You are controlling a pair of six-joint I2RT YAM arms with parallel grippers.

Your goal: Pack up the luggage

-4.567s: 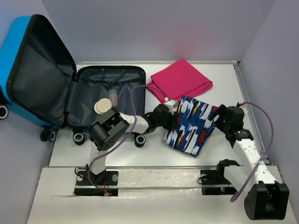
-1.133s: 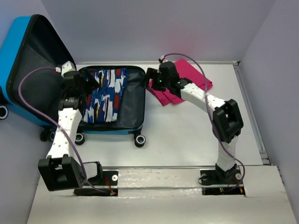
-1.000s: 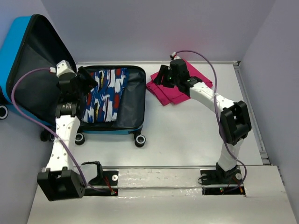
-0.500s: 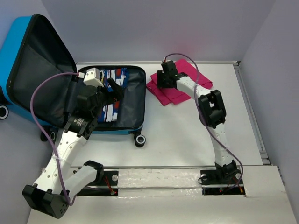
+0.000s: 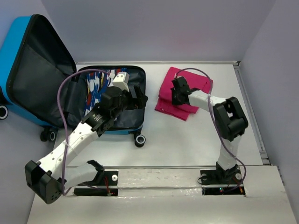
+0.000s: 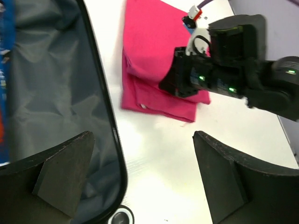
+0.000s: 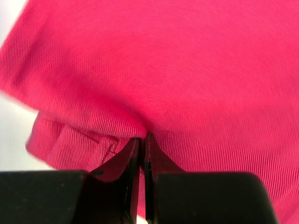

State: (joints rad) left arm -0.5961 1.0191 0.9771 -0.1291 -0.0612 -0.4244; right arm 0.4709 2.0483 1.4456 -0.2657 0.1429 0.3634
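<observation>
Looking from the top, the luggage (image 5: 46, 88) lies open at the left of the counter (image 5: 187, 140), with a patterned cloth (image 5: 93, 86) inside. The left gripper (image 5: 140, 100) hangs over its right edge, spread wide and empty. The right gripper (image 5: 174, 95) sits on the pink cloth (image 5: 168, 100) nearby. From the left wrist, wide fingers (image 6: 65, 172) hang above the luggage rim. From the right wrist, the gripper pinches a fold of pink cloth tight.
</observation>
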